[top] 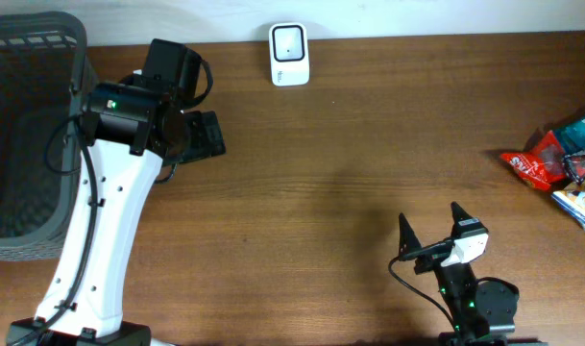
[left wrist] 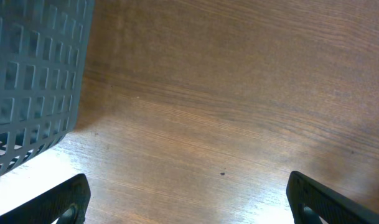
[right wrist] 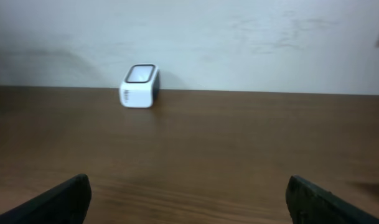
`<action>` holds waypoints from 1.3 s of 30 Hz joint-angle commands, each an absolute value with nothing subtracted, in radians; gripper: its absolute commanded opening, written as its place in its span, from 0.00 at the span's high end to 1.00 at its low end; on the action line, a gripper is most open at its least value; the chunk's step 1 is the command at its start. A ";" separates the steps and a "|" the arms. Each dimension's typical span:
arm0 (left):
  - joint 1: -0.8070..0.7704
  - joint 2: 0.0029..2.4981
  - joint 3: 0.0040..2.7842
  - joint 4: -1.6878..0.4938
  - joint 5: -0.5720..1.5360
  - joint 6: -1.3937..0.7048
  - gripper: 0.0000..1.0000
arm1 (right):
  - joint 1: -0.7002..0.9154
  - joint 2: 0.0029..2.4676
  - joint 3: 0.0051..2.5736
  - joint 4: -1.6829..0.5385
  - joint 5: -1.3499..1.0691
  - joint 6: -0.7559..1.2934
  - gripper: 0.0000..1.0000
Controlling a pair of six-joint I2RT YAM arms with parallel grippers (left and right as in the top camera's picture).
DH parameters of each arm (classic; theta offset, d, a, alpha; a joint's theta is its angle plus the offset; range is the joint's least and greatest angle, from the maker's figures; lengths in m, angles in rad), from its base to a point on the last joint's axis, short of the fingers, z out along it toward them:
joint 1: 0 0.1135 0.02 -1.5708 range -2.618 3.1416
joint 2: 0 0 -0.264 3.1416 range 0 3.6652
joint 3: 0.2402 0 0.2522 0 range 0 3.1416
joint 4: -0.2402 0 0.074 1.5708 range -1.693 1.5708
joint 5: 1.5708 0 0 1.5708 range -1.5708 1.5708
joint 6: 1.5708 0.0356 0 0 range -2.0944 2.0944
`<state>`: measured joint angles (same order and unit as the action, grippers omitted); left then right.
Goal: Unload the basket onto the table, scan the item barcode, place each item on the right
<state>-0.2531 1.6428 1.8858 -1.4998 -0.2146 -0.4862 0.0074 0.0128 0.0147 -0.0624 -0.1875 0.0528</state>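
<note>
1. Black fingertips (right wrist: pixel 65 199) sit nearest the lens in the right wrist view, one in each lower corner with bare wood between them. The right gripper (top: pixel 433 229) is spread wide and holds nothing.
2. Seen from overhead, the red snack packet (top: pixel 532 165) lies flat at the right edge of the table (top: pixel 350 192). It is the item closest to the arms and looks the likeliest one to scan. No barcode shows on its upper face, so which side carries the code cannot be told.
3. My judgement is that it will handle as a light, soft foil pouch: crinkly, somewhat slippery, and puffed enough to give under the jaws. Whatever is inside may crush. The flat sealed end, or a shallow pinch across one edge, looks a safer hold than the bulging middle, and it would leave the printed faces free to show.
4. A blue packet (top: pixel 582 130) is touching it from behind. A third packet (top: pixel 580 204) lies just beside it and is partly cut off by the frame, so a careless grab could drag them along.
5. That right gripper is the nearer tool, though well apart from the packets.
6. The barcode scanner (top: pixel 289 54), a small white unit with a dark window, stands at the far edge of the table against the wall (right wrist: pixel 239 37).
7. Farthest out, the left gripper (top: pixel 204 135) hangs over bare wood with its jaws wide and empty, next to a grey mesh basket (top: pixel 28 135).
</note>
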 commanded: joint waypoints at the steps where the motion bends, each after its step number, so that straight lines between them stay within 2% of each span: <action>1: -0.253 1.638 1.889 -1.498 -0.225 -0.470 0.01 | -0.015 0.003 0.006 -0.067 -0.122 0.056 0.02; 6: -0.253 1.638 1.889 -1.498 -0.225 -0.470 0.01 | -0.046 0.003 0.006 -0.074 -0.095 0.055 0.02; 10: -0.253 1.638 1.889 -1.498 -0.225 -0.470 0.01 | -0.046 0.003 0.006 -0.075 -0.089 -0.074 0.02; 39: -0.253 1.638 1.889 -1.498 -0.225 -0.470 0.01 | -0.046 0.003 0.006 -0.082 0.001 0.005 0.02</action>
